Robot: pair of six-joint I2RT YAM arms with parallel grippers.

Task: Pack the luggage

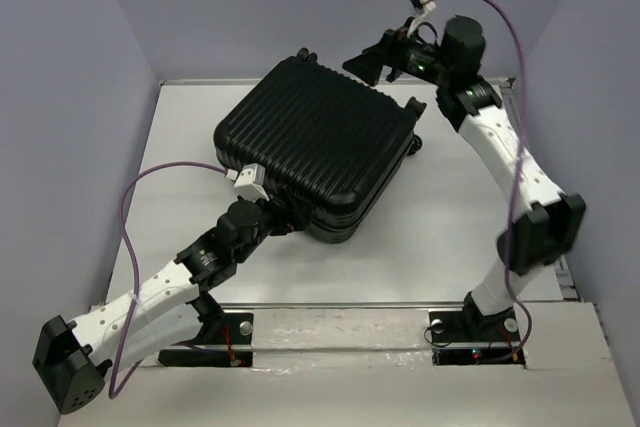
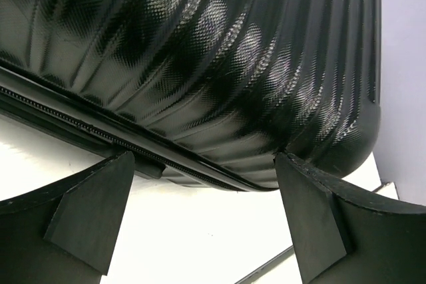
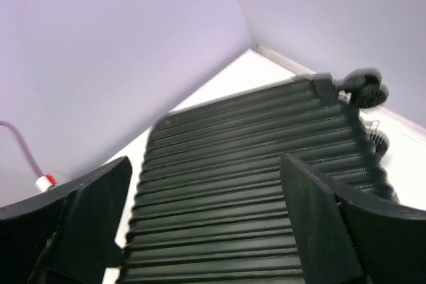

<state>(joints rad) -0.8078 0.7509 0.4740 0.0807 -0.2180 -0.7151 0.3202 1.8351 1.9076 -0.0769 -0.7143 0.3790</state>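
1. The luggage lies flat and closed on the white tabletop, ribbed shell facing up. It is turned at a diagonal and sits in the far-middle area of the tabletop.
2. Its small black wheels are on the side nearer the right arm. The right wrist view shows them at the far corner of the shell.
3. The left tool is low, at the near corner of the luggage. The left wrist view shows its jaws spread wide with the luggage's lower edge showing between them.
4. The zipper seam runs just ahead of the left fingertips. Possibly touching the case's lower edge; I cannot tell from this angle.
5. The right tool hangs above the far right corner of the luggage, clear of the shell. Its jaws are apart and hold nothing; the ribbed lid shows beneath them.
6. A purple cable loops beside the left arm.
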